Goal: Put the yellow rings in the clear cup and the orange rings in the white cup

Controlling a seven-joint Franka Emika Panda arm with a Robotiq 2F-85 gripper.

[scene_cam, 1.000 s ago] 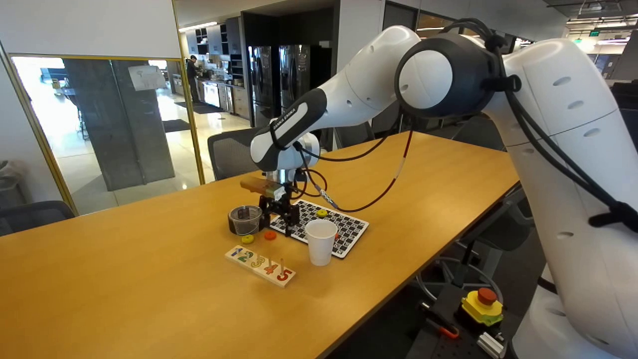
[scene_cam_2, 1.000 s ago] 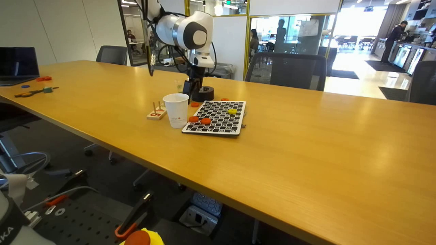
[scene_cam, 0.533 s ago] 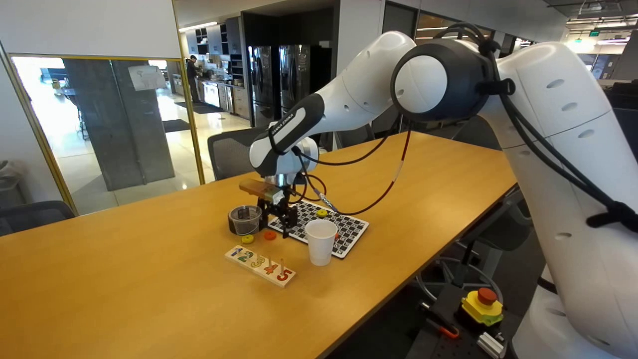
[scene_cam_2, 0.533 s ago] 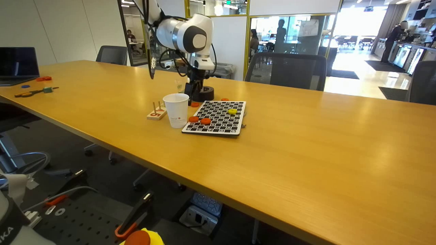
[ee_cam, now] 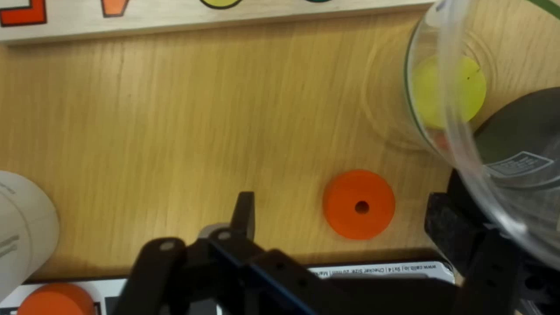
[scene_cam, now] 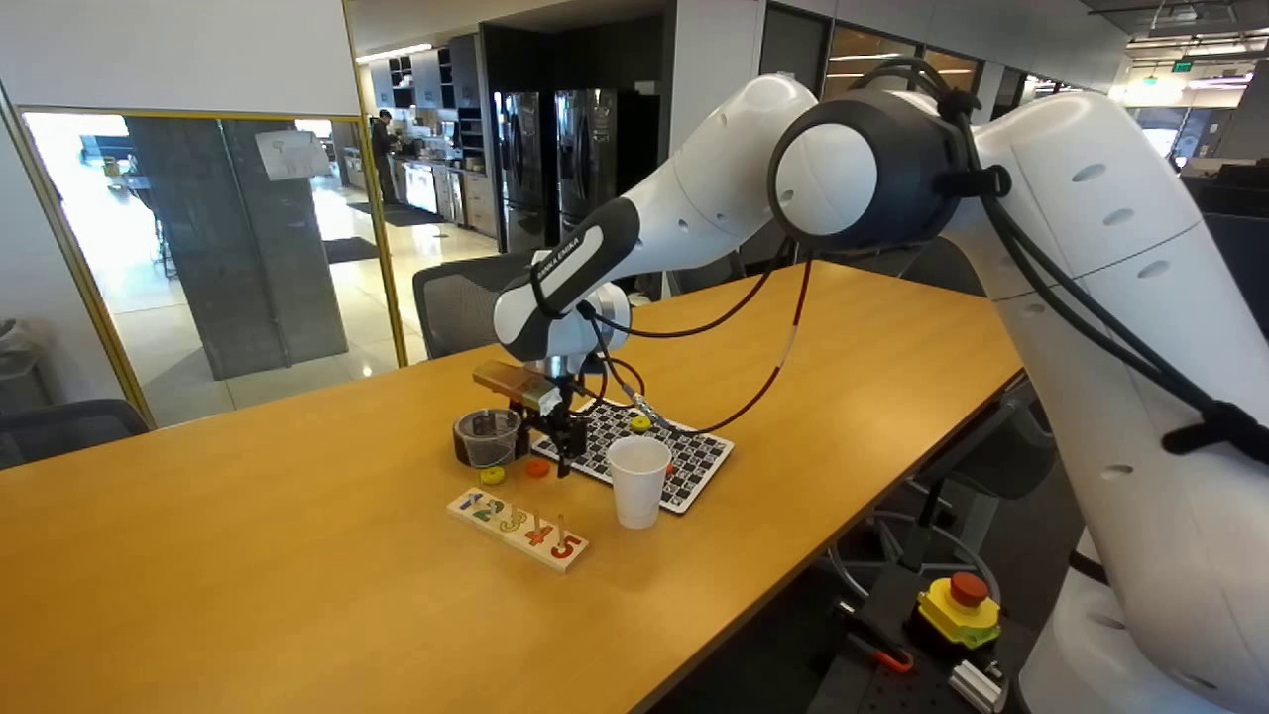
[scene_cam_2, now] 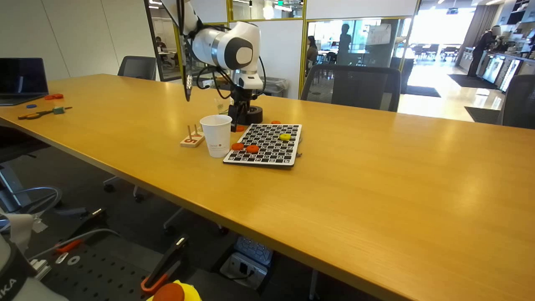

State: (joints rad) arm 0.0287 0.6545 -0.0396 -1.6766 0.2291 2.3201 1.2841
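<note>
My gripper (ee_cam: 343,211) is open and empty, low over the table, with an orange ring (ee_cam: 359,204) between its spread fingers in the wrist view, not touched. That ring also shows in both exterior views (scene_cam: 536,469) (scene_cam_2: 240,128). Other orange rings (scene_cam_2: 252,149) lie on and beside the checkered board. One yellow ring (scene_cam: 493,476) lies on the table by the clear cup (scene_cam: 491,441); another yellow ring (scene_cam_2: 285,136) is on the board. The clear cup's rim (ee_cam: 481,183) is close to my right finger in the wrist view. The white cup (scene_cam: 639,486) stands upright at the board's edge.
A black tape roll (scene_cam_2: 255,115) stands against the clear cup. The checkered board (scene_cam_2: 271,156) lies beside the gripper. A wooden number board with pegs (scene_cam: 519,529) lies in front. A laptop (scene_cam_2: 23,79) and small tools (scene_cam_2: 42,113) are farther along the table.
My gripper has moved down, and slightly left in an exterior view, coming lower around the orange ring. It stays open. The rings and cups have not moved.
</note>
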